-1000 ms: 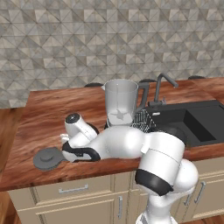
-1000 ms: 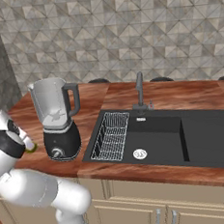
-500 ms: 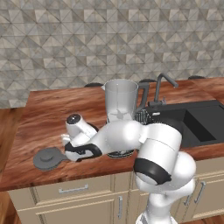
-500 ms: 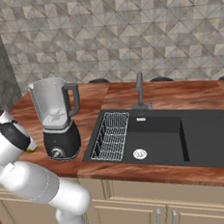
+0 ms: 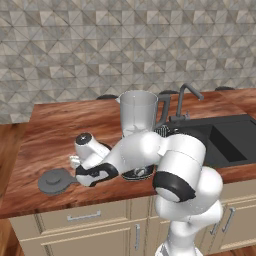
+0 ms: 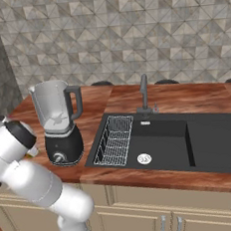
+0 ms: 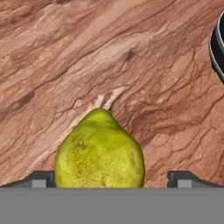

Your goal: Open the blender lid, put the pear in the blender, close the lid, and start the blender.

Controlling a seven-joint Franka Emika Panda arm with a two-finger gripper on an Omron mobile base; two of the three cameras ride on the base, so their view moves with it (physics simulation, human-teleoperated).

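With our fingers spread wide around the pear near the bench's front left edge, we should descend squarely, clench at its widest part, avoiding the lid nearby.

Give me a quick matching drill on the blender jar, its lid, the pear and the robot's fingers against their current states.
Things:
1. clear glass blender jar
2. flat dark grey round lid
3. yellow-green pear
4. fingers

States:
A. lying on the wooden counter, off the jar
B. spread wide, one on each side of the fruit
C. open at the top, uncovered
D. on the counter, between the fingers

Pairs: 1-C, 2-A, 3-D, 4-B
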